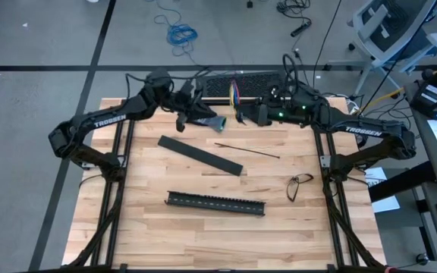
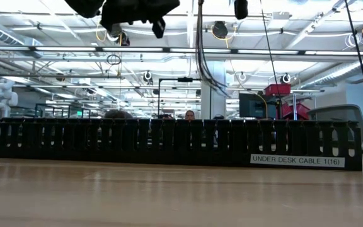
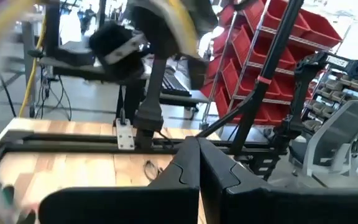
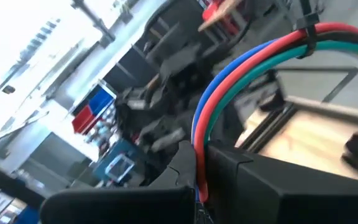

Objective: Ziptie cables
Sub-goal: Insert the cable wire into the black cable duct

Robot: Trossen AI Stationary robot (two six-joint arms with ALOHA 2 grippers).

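Both arms were raised over the far edge of the worktop (image 1: 203,227), their grippers facing each other near the middle of that edge. The right gripper (image 4: 197,168) was clamped shut on the cables (image 4: 247,68): in the right wrist view the red, blue and green wires ran down between its two dark fingers, and a black zip tie (image 4: 308,34) circled the bundle farther up. From above, the cables (image 1: 235,95) showed as a short coloured bundle hanging just beside the right gripper (image 1: 258,112), above the far edge of the worktop and in front of a black keyboard (image 1: 241,83).

The left gripper (image 1: 196,114) was close to the bundle on its other side. In the left wrist view its fingers (image 3: 185,180) were pressed together with no gap; nothing could be seen held between them, though a teal-tipped piece (image 1: 217,122) showed at its end in the high view, and I could not tell what that was.

On the worktop lay a flat black strip (image 1: 200,155) near the middle, a thin dark stick (image 1: 247,150) beside it, the slotted black cable duct (image 1: 215,202) nearer the front edge, and a pair of eyeglasses (image 1: 300,184) toward the right edge. In the low view the duct (image 2: 169,144) spanned the width, its label reading "UNDER DESK CABLE".
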